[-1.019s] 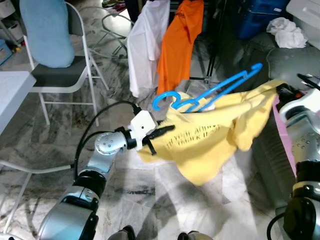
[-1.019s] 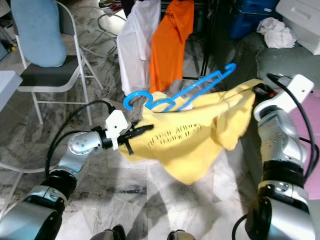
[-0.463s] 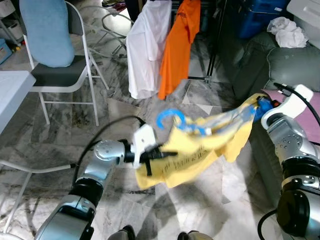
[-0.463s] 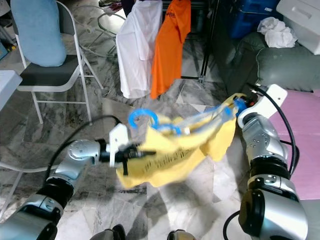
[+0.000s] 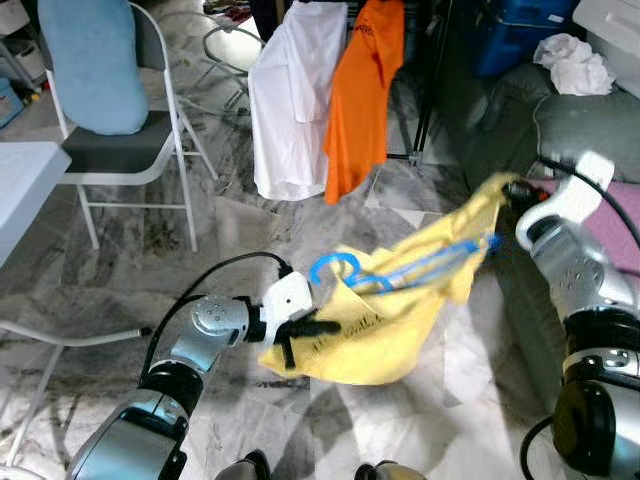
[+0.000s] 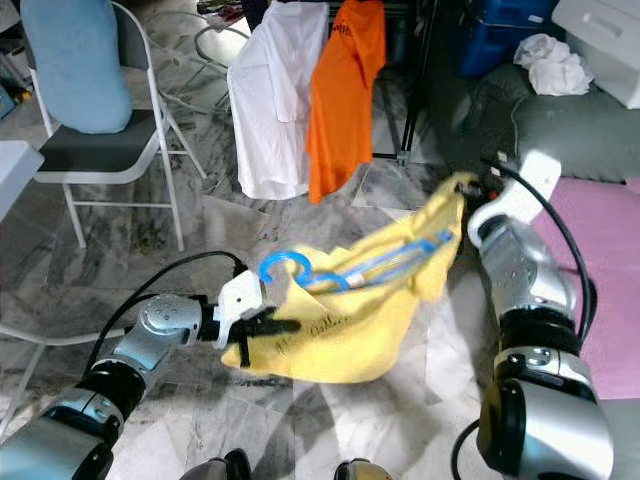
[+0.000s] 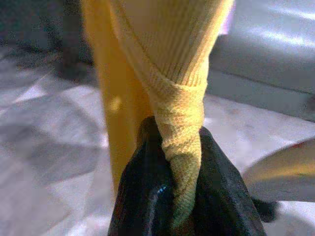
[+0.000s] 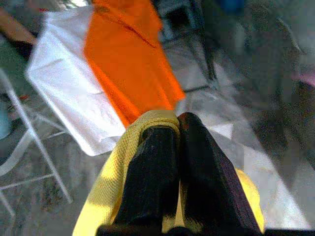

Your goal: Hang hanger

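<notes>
A yellow shirt (image 5: 385, 325) with dark print sags low between my two arms, over the marble floor. A blue plastic hanger (image 5: 400, 272) lies in its neck opening, hook (image 5: 333, 268) sticking up at the left. My left gripper (image 5: 318, 328) is shut on the shirt's lower left edge; in the left wrist view its fingers (image 7: 142, 191) pinch a bunched fold of yellow cloth (image 7: 179, 128). My right gripper (image 6: 468, 190) is shut on the shirt's upper right corner, and its fingers (image 8: 152, 182) clamp the yellow fabric (image 8: 110, 189).
A white shirt (image 5: 290, 95) and an orange shirt (image 5: 362, 90) hang on a dark rack behind. A folding chair (image 5: 120, 150) with a blue cushion stands at the left, a white table corner (image 5: 20, 185) beside it. A grey sofa (image 5: 580, 125) and blue bin (image 5: 525, 35) sit at the right.
Both arms have lowered the yellow shirt and hanger from chest height toward the floor. The right gripper has drawn in and the shirt now sags more.
</notes>
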`<state>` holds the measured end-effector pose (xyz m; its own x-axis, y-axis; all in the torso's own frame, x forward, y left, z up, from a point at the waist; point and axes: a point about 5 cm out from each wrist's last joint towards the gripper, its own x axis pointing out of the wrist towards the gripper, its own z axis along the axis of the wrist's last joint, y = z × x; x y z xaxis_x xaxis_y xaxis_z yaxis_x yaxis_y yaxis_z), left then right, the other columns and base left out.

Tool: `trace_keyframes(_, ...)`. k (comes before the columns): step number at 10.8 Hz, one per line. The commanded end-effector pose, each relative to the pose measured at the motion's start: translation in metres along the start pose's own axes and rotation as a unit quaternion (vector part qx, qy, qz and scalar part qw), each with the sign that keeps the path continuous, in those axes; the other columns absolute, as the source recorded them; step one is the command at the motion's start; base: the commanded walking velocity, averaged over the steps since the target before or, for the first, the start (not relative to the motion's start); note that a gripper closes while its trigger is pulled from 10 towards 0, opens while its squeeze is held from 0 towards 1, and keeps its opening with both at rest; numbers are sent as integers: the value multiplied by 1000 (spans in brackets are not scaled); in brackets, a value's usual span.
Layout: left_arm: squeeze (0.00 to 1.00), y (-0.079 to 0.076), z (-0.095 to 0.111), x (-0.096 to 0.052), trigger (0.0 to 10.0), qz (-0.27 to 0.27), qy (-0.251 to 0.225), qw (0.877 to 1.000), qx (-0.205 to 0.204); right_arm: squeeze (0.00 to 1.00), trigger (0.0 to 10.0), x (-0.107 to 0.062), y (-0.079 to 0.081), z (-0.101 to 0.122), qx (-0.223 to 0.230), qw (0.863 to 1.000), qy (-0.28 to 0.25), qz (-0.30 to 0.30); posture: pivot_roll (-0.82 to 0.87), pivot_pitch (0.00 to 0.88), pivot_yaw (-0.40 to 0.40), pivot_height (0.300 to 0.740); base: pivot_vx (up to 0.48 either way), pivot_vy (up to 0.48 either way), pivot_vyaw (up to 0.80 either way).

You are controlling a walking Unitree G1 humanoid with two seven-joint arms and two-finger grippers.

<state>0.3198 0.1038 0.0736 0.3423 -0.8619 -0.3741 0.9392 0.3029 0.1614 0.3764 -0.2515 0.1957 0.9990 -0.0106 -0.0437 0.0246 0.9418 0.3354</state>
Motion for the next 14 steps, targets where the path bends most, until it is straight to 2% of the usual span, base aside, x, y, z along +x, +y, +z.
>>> trace_keyframes(1,0,0,-22,-11,10000,33,46,998,-23,0,0,-7,-2,26,-21,999,-43,9,-233,161,5,740,0,0,0)
trace_keyframes(3,0,8,-21,-14,10000,89,22,994,-53,0,0,-13,-3,17,-69,997,-24,19,-236,162,12,740,0,0,0)
trace_keyframes(5,0,17,-17,-17,10000,124,-5,989,-75,0,0,-19,-6,0,-70,998,3,11,-230,170,28,740,0,0,0)
trace_keyframes(8,0,13,-26,-17,10000,132,27,989,-64,0,0,-26,2,-9,-72,997,12,29,-241,176,41,740,0,0,0)
trace_keyframes(9,0,8,-31,-15,10000,129,61,989,-34,0,0,-27,8,-9,-72,996,16,40,-245,178,40,740,0,0,0)
trace_keyframes(10,0,5,-35,-12,10000,133,76,988,-31,0,0,-28,16,-10,-72,996,16,53,-249,178,39,740,0,0,0)
trace_keyframes(12,0,-5,-37,3,10000,139,95,986,-18,0,0,-23,45,-20,-70,994,28,84,-265,186,41,740,0,0,0)
trace_keyframes(14,0,-6,-37,8,10000,169,100,980,-23,0,0,-32,100,-53,-57,987,53,143,-263,193,61,740,0,0,0)
